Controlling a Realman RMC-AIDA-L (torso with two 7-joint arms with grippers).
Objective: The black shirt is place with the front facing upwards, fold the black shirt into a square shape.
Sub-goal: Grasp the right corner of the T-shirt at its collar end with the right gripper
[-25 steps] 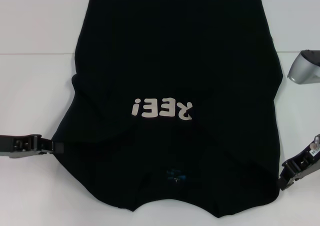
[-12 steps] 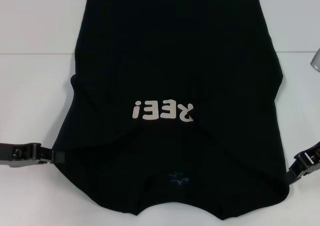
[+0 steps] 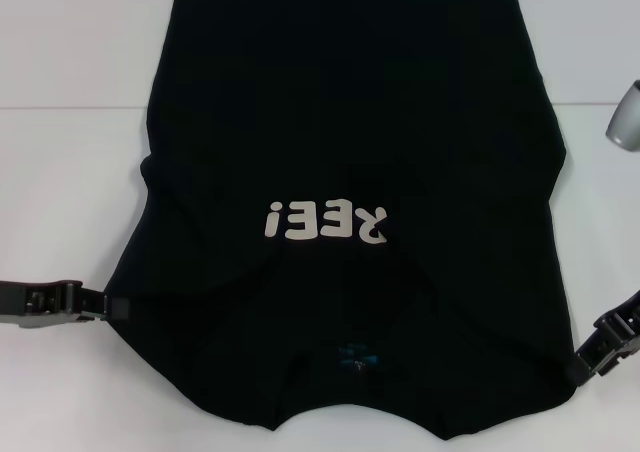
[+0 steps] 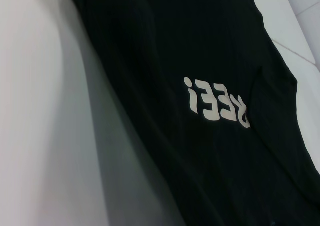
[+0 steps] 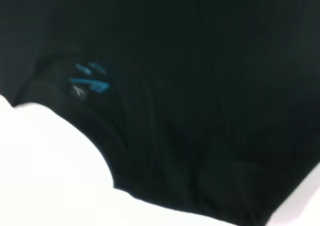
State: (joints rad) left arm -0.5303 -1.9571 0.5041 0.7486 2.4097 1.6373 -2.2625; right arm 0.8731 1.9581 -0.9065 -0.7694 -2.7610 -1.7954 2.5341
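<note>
Here, a white table (image 3: 70,222) fills the head view, and the black shirt (image 3: 350,122) lies spread across its middle, by far the largest thing on it. The shirt lies mostly flat with both sleeves folded inward over the body, so that its side edges run nearly straight from the far hem down to the collar end, which is nearest the robot. Off-white lettering (image 3: 325,219) sits across the chest and reads upside down from the head camera; part of it is tucked under the folded cloth. Closer to the robot than the lettering, a small blue label (image 3: 357,356) shows inside the neck opening.

At the shirt's left edge, level with the shoulder, the left gripper (image 3: 108,306) is a little above the table, with its nearly closed fingers pinching the cloth. At the shirt's right shoulder corner, the right gripper (image 3: 592,357) meets the fabric edge, and its finger state cannot be told.

The left wrist view looks along the shirt (image 4: 210,61) and catches the lettering (image 4: 216,102). The right wrist view shows dark cloth (image 5: 210,86) and the label (image 5: 89,78) by the curved collar edge, with bare table (image 5: 40,176) beside it.
</note>
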